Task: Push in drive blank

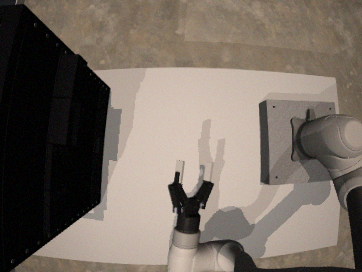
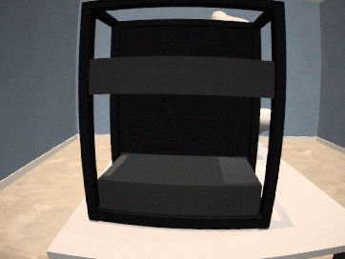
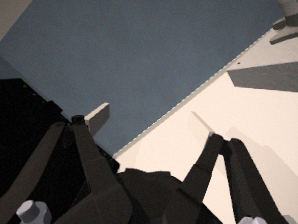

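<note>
The black rack [image 1: 47, 135] stands at the left end of the white table top, seen from above. Its front face [image 1: 102, 150] looks toward the arm; the drive blanks are too dark to tell apart. My gripper [image 1: 194, 169] is open and empty. It sits over the table near the front edge, well to the right of the rack and apart from it, fingers pointing away from the front edge. In the wrist view the open fingers frame blue wall and table, with the rack [image 3: 25, 125] dark at the left. The exterior view looks through the rack frame [image 2: 181, 114].
The grey base plate [image 1: 295, 140] with the arm's base stands at the right end of the table. A grey band [image 2: 181, 76] and a grey tray [image 2: 178, 188] sit inside the rack frame. Parts of the arm [image 2: 229, 16] show behind the rack.
</note>
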